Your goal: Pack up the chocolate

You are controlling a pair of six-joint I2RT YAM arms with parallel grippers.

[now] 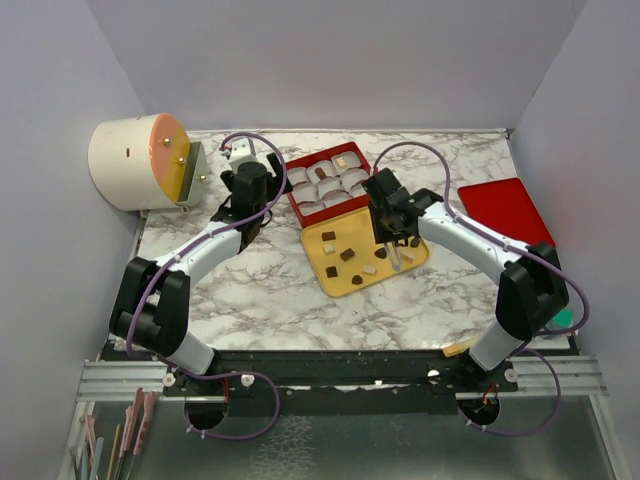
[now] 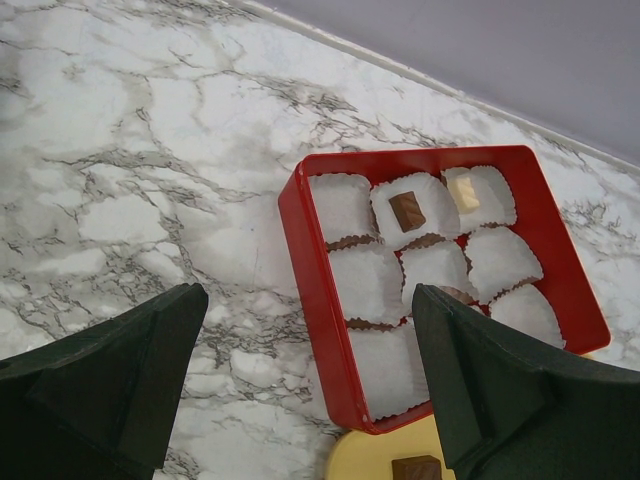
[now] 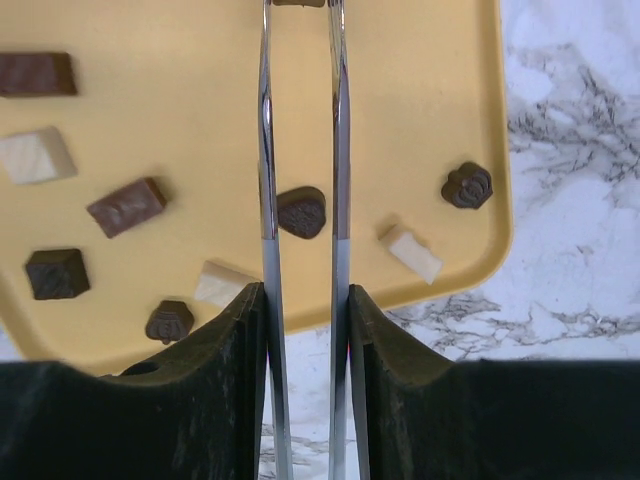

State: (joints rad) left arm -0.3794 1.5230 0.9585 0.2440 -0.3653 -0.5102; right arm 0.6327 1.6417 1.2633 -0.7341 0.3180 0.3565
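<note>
Several small dark and cream chocolates [image 1: 347, 254] lie on the flat yellow tray [image 1: 345, 285]. They also show in the right wrist view [image 3: 126, 206]. The red box [image 1: 296, 200] of white paper cups holds a dark piece [image 2: 407, 209] and a cream piece [image 2: 462, 192]. My right gripper [image 1: 392, 232] is shut on metal tweezers [image 3: 267, 150] that reach over the tray [image 3: 200, 110]. A brown piece [image 3: 298, 2] sits between the tweezer tips at the frame's top edge. My left gripper [image 2: 305, 300] is open and empty above the box's near left rim [image 2: 312, 290].
A white drum with an orange face [image 1: 135, 160] stands at the back left. A flat red lid [image 1: 505, 210] lies at the right. The marble table [image 1: 250, 290] is walled at the left, right and back. Tools [image 1: 120, 430] lie below the near rail.
</note>
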